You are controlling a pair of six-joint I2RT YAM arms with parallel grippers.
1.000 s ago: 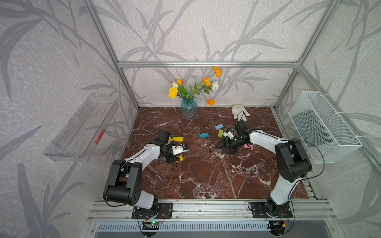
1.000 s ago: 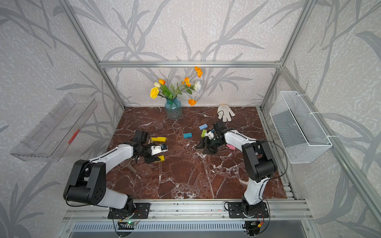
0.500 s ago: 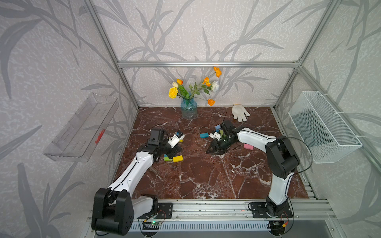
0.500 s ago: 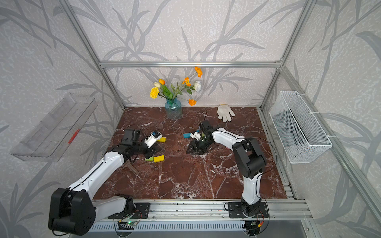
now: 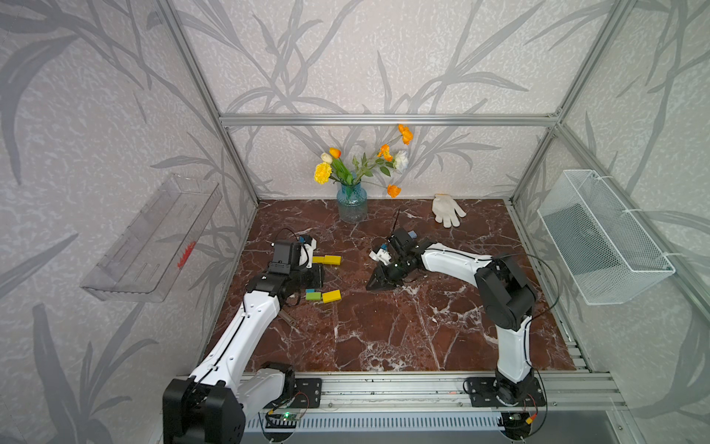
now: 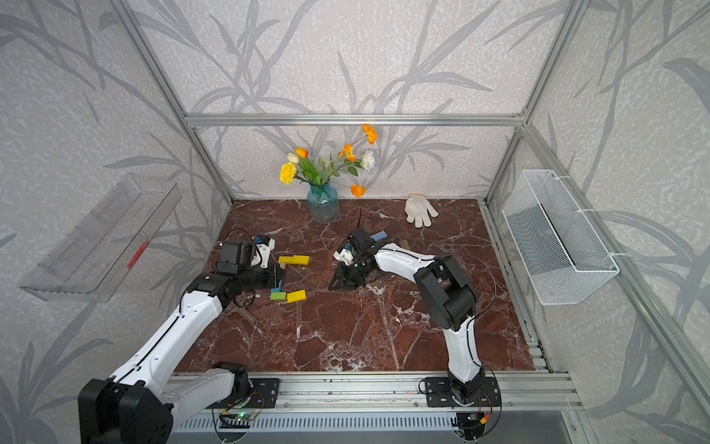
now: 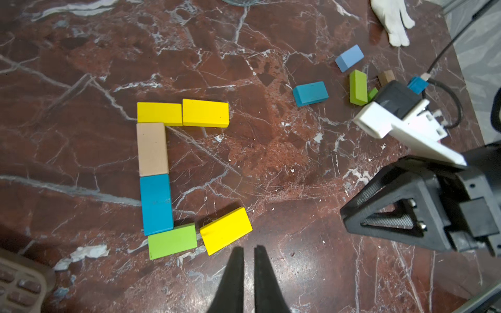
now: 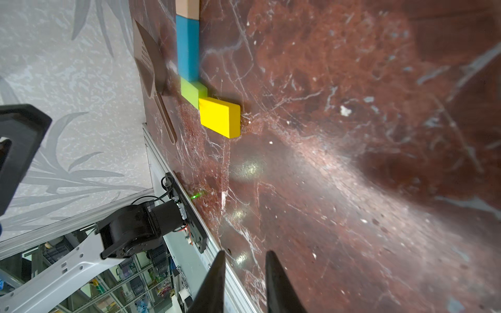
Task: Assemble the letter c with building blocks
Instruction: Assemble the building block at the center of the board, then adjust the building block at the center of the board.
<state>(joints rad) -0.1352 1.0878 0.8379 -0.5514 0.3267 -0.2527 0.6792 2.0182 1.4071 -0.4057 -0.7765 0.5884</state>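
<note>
Letter c, six building blocks with the end yellow block askew, lies front-left of the vase; left gripper, also front-left of vase, closed and empty; right gripper, before the vase, part-open, empty.

Both top views are brightly and evenly lit from above, and only soft shadows are cast under the arms. A wide-angle stretch is noticed toward the edges. In the left wrist view the marble tabletop is sharply rendered, and a short shadow is thrown on the far side of the yellow block ahead of the fingers. In the right wrist view 3 pale glare patches are seen ahead of the fingers, and much of the marble is blurred.
</note>
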